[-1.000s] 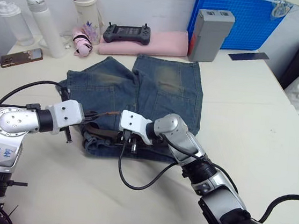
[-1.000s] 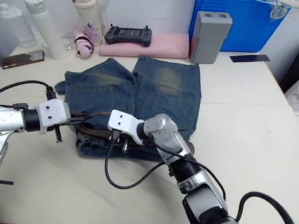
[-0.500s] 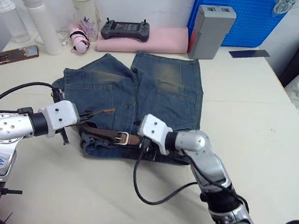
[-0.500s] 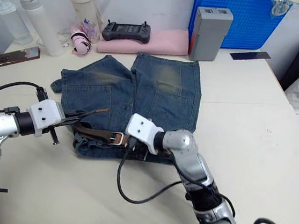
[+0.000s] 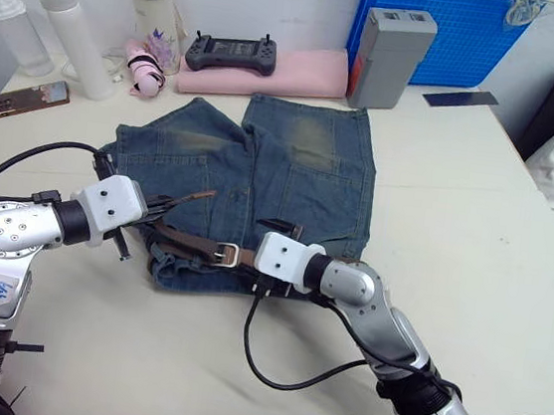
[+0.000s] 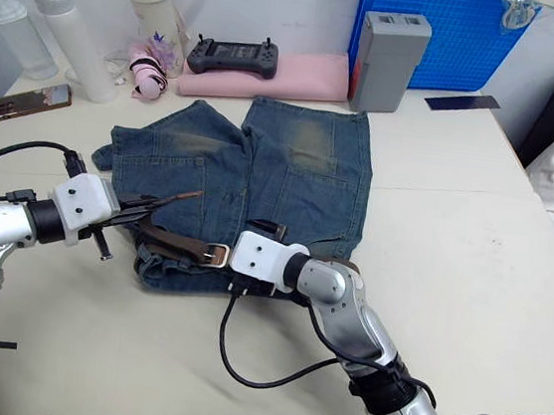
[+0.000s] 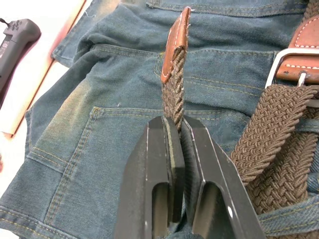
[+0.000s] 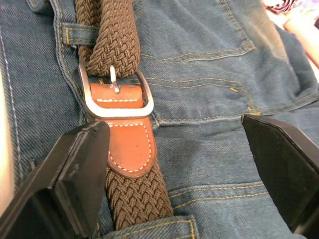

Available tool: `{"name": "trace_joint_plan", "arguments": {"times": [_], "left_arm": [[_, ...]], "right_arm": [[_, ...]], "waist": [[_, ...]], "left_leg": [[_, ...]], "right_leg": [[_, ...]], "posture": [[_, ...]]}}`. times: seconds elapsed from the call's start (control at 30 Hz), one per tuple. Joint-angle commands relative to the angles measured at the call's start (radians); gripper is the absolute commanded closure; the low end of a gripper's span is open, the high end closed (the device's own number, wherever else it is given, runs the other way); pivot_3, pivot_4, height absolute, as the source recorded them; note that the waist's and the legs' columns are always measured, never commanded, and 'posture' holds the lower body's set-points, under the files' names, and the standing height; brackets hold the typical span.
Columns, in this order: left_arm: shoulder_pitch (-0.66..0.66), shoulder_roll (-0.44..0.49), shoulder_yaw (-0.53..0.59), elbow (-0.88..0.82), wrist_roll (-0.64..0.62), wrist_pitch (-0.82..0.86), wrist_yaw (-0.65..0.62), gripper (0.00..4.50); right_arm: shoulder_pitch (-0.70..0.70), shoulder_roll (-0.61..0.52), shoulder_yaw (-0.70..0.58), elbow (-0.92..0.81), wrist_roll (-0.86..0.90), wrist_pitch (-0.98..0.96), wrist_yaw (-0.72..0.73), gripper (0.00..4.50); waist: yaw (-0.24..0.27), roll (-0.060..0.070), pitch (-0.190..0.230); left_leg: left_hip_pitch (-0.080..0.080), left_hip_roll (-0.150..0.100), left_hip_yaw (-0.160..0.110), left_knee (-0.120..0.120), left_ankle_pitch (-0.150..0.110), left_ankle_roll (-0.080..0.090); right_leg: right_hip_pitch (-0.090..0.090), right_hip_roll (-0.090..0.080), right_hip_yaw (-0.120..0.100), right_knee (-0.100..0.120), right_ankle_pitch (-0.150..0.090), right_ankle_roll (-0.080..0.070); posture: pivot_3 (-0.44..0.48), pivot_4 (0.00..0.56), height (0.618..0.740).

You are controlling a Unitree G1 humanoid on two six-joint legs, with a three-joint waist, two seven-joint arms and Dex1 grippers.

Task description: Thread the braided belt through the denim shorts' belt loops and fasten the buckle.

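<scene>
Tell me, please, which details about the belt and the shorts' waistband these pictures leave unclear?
- How many belt loops the braided belt passes through: in the eye views the right gripper and its arm cover the waistband of the denim shorts.
- The belt's length behind the left gripper.

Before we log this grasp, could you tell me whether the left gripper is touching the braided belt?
Touching. The left wrist view shows the left gripper with its two black fingers pressed against the braided belt, just behind its brown leather tip.
</scene>
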Motion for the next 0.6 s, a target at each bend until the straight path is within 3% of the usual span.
{"name": "trace_joint_plan", "arguments": {"times": [0.03, 0.27, 0.4, 0.47, 0.6], "left_arm": [[-0.024, 0.015, 0.01, 0.01, -0.02, -0.015, 0.011, 4.5], [-0.047, 0.018, 0.003, 0.041, -0.022, -0.025, 0.009, 4.5], [-0.07, 0.017, 0.002, 0.052, -0.03, -0.021, 0.011, 4.5], [-0.09, 0.019, 0.001, 0.064, -0.031, -0.018, 0.01, 4.5], [-0.11, 0.024, -0.001, 0.079, -0.032, -0.017, 0.007, 4.5]], "right_arm": [[0.046, -0.033, -0.017, -0.116, 0.019, 0.017, 0.002, 2.01], [0.071, -0.065, -0.023, -0.14, 0.022, 0.0, -0.007, 2.01], [0.076, -0.071, -0.02, -0.153, 0.031, -0.011, -0.012, 0.9], [0.076, -0.078, -0.014, -0.156, 0.034, -0.032, -0.01, 0.05], [0.074, -0.086, -0.007, -0.158, 0.042, -0.05, -0.003, 0.05]], "waist": [[0.0, 0.0, 0.0], [0.002, -0.001, 0.0], [0.001, -0.001, 0.001], [0.001, -0.001, 0.001], [0.001, -0.002, 0.001]], "left_leg": [[0.0, 0.0, 0.001, 0.0, 0.0, 0.0], [0.0, 0.0, 0.004, 0.001, 0.0, 0.0], [0.0, 0.0, 0.007, 0.001, 0.0, 0.0], [0.0, 0.0, 0.007, 0.001, 0.0, 0.0], [0.0, 0.0, 0.007, 0.001, 0.0, 0.0]], "right_leg": [[0.0, 0.0, 0.0, 0.0, 0.0, 0.0], [0.0, 0.0, 0.0, 0.0, 0.0, 0.0], [0.0, 0.0, 0.0, 0.0, 0.0, 0.0], [0.0, 0.0, 0.0, 0.0, 0.0, 0.0], [0.0, 0.0, 0.0, 0.001, 0.0, 0.0]], "posture": [[0.0, 0.15, 0.739], [0.0, 0.15, 0.739], [0.0, 0.15, 0.739], [0.0, 0.15, 0.739], [0.0, 0.15, 0.739]]}}
